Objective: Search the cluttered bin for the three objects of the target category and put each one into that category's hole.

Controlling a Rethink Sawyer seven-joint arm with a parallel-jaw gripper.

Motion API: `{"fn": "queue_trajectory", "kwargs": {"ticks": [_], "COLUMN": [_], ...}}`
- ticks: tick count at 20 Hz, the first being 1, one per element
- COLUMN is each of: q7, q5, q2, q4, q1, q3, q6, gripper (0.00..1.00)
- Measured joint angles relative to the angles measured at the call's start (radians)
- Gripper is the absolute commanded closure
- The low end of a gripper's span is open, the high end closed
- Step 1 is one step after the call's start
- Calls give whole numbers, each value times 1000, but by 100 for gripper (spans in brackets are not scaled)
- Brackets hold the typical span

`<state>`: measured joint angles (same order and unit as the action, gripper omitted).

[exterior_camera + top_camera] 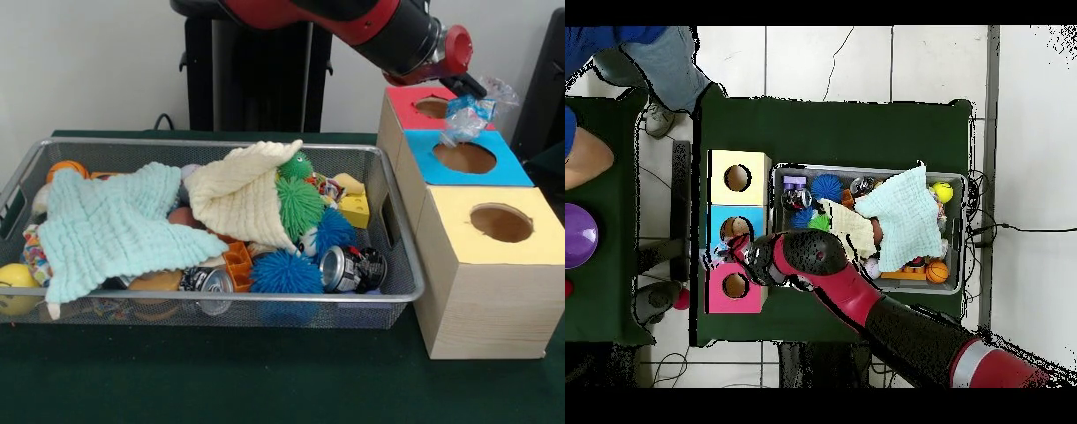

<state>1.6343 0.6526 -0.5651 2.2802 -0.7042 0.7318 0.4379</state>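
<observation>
Lower left of the front view: bin (402, 287) filled with cloths, spiky balls and cans. At right, the yellow-topped box (494, 256) stands nearest, then the blue-topped box (465, 157), then the red-topped. Upper right: gripper (470, 89) clenched on a crinkly film bag (468, 113) hanging above the blue hole.

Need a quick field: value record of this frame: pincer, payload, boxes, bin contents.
pincer: above the boxes, shut on a plastic bag
plastic bag: crinkly, see-through, hanging between the red and blue holes
boxes: red top, blue top, yellow top, each with a round hole
bin: wire mesh, beside the boxes
bin contents: pale blue cloth, cream cloth, spiky balls, cans
person: partly at the overhead view's edge
</observation>
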Motion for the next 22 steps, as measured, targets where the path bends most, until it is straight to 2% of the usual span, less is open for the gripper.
{"fn": "queue_trajectory", "kwargs": {"ticks": [1, 5, 22], "q7": [0, 0, 0], "q5": [-36, -83, -216], "q2": [18, 41, 122], "q4": [-3, -13, -19], "q1": [-7, -14, -74], "q3": [3, 11, 83], "q6": [0, 0, 0], "gripper": [100, 100, 100]}}
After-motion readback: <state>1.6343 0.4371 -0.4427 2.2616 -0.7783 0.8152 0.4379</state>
